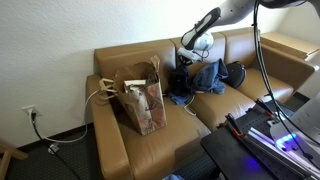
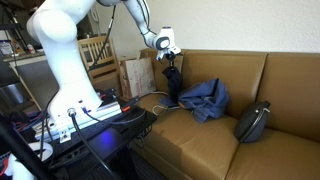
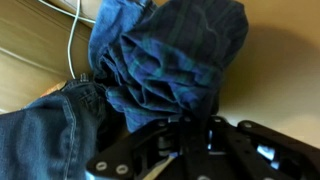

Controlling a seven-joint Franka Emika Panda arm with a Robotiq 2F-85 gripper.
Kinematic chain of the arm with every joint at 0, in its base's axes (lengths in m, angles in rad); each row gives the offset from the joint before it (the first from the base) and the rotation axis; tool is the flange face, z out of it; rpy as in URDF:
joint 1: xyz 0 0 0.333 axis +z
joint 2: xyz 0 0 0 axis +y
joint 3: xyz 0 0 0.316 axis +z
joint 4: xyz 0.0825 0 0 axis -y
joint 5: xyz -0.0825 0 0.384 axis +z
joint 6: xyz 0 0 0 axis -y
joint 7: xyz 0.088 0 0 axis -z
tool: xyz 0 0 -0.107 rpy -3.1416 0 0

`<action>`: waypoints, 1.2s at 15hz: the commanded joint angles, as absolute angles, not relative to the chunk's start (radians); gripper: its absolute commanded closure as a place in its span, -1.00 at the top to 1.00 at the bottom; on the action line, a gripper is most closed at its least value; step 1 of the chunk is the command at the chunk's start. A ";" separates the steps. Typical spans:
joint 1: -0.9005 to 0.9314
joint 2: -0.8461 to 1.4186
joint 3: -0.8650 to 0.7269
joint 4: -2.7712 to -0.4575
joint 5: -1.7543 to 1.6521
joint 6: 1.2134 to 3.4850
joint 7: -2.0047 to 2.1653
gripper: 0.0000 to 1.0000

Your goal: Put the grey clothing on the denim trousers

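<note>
My gripper (image 1: 189,55) hangs over the brown couch and is shut on the grey clothing (image 1: 181,78), a dark bunched garment with a faint plaid pattern that dangles from the fingers. Both show in an exterior view too, gripper (image 2: 170,55) above clothing (image 2: 172,82). The denim trousers (image 1: 209,76) lie crumpled on the seat just beside and below the hanging garment (image 2: 206,98). In the wrist view the clothing (image 3: 170,50) fills the frame above my fingers (image 3: 190,128), with the trousers (image 3: 40,130) at the lower left.
A brown paper bag (image 1: 141,96) with white handles stands on the couch seat beyond the clothing (image 2: 135,75). A black bag (image 2: 252,122) lies on the seat past the trousers. A white cable (image 3: 72,30) runs across the cushion. Equipment with cables stands in front of the couch.
</note>
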State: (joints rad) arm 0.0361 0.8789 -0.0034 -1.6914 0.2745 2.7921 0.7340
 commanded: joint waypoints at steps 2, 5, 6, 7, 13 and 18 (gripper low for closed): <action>-0.032 0.653 -0.019 -1.890 0.416 2.925 0.735 -0.96; -0.069 0.535 -0.050 -1.965 0.489 2.999 0.751 -0.96; -0.082 0.491 -0.056 -1.993 0.513 3.027 0.754 -0.96; -0.094 0.448 -0.064 -2.018 0.536 3.051 0.760 -0.96; -0.056 0.456 -0.180 -2.048 0.549 3.158 0.860 -0.96; 0.062 0.738 -0.293 -1.990 0.528 3.123 0.996 -0.96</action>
